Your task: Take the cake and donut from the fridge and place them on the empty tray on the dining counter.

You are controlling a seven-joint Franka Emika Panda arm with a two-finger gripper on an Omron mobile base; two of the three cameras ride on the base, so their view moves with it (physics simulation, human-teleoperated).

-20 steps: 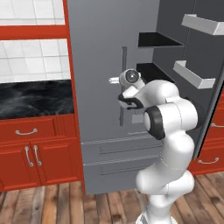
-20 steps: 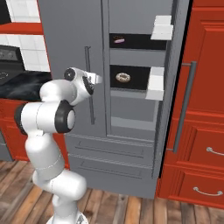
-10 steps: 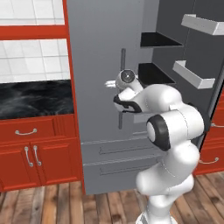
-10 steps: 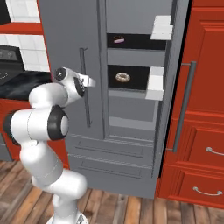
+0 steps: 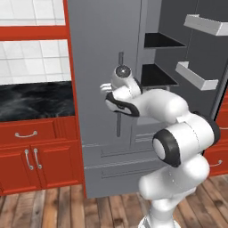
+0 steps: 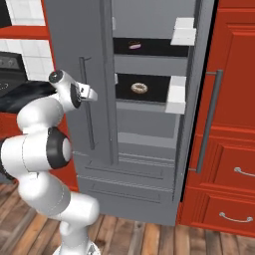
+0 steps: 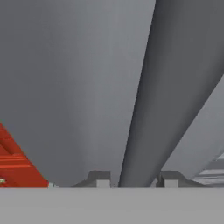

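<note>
The grey fridge has its left door slightly open and its right door swung open. My gripper is shut on the left door's vertical bar handle. In the hand view, the handle runs between my two fingertips, and my gripper straddles it. In the right base view, my gripper meets the handle at mid height. The donut lies on a black shelf inside the fridge. A small pinkish item, apparently the cake, sits on the shelf above.
The open right door carries white bins and a long bar handle. Red cabinets stand right of the fridge. Left of it are red drawers under a black worktop. The floor is wooden.
My jaws have closed around the left door's handle. The hand has shifted slightly left along with the arm's elbow. The left door has begun to open.
</note>
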